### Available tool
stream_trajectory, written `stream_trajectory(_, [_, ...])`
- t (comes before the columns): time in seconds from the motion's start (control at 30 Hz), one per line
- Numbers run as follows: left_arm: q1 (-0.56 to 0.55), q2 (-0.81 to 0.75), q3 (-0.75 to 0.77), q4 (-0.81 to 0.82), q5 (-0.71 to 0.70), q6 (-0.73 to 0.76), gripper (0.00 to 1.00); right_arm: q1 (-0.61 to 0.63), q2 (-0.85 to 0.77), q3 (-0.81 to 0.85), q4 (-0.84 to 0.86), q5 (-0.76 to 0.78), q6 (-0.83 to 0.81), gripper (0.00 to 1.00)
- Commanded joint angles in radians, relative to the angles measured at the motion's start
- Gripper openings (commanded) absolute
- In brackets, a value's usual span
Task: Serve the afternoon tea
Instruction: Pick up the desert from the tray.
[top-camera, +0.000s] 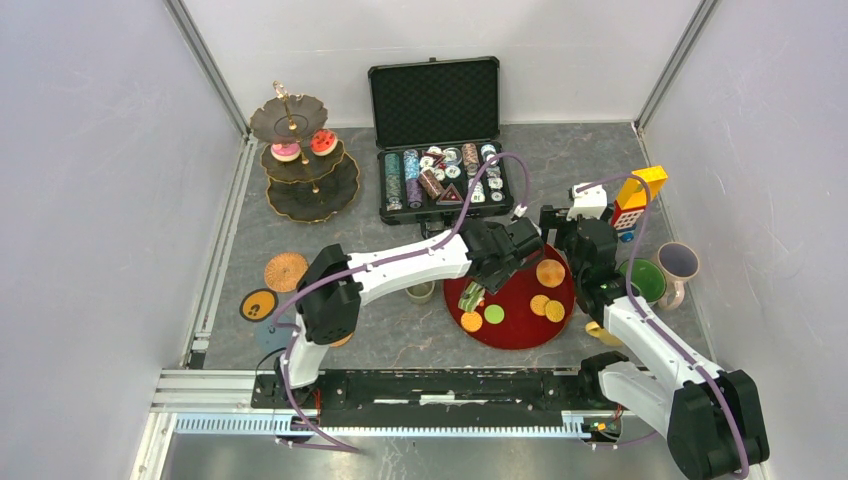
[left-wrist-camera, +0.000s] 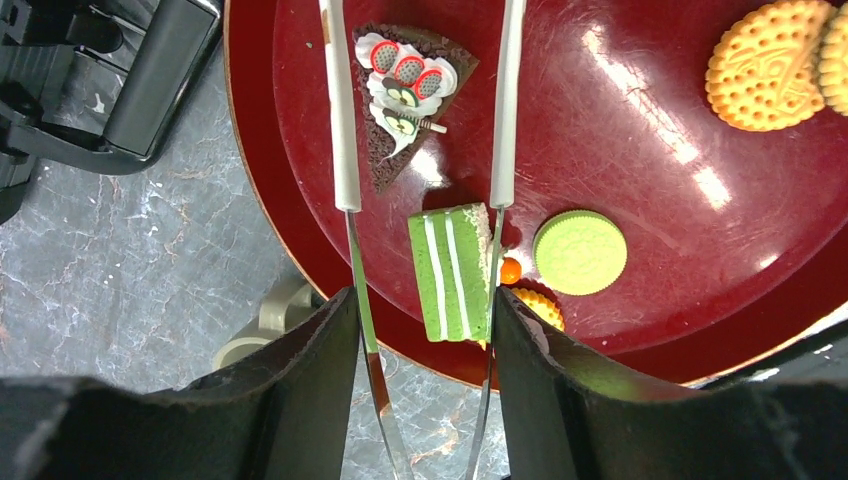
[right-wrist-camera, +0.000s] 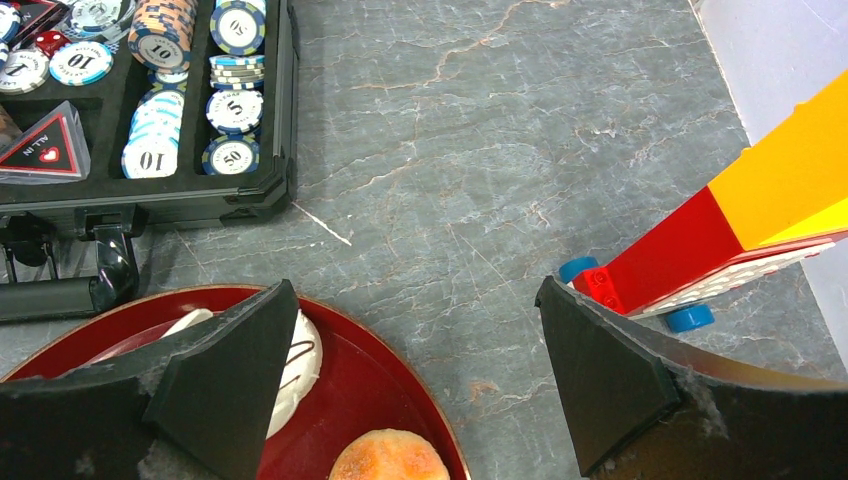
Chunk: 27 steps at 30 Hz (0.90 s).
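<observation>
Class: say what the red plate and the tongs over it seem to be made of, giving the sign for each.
Red plate: probably glossy plastic or lacquer, judging by the sharp light streaks on it. Tongs: polished metal, shown by the thin mirror-bright strips, with matt white sleeves that are likely plastic.

Back L: tiered stand (top-camera: 305, 160), 2 donuts (top-camera: 286, 151) on its mid tier. Back centre: open chip case (top-camera: 440, 150). Back R: block tower (top-camera: 635, 200), w/ 2 mugs (top-camera: 650, 283) just in front. Centre-R, in front of case: plate (top-camera: 520, 325) w/ biscuits (left-wrist-camera: 765, 65) and rounds (top-camera: 494, 314). 2 cake slices (left-wrist-camera: 452, 272) on plate's L side, between arms of tongs (left-wrist-camera: 345, 150) in L gripper (left-wrist-camera: 424, 310). Small cup (top-camera: 421, 291) just L of plate. Several coasters (top-camera: 286, 271) further L.
</observation>
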Motion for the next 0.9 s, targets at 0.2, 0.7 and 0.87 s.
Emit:
stream_trajectory(0.2, [0.041, 0.035, 0.055, -0.009, 0.011, 0.053, 0.56, -0.008, -0.007, 0.012, 0.037, -0.016, 0.013, 0.98])
stream_trajectory(0.7, [0.040, 0.013, 0.044, 0.030, 0.012, 0.080, 0.38, -0.008, -0.025, 0.015, 0.030, -0.034, 0.005, 0.98])
stream_trajectory(0.87, [0.028, -0.029, 0.017, 0.033, -0.007, 0.088, 0.27, -0.008, -0.023, 0.015, 0.028, -0.030, 0.005, 0.98])
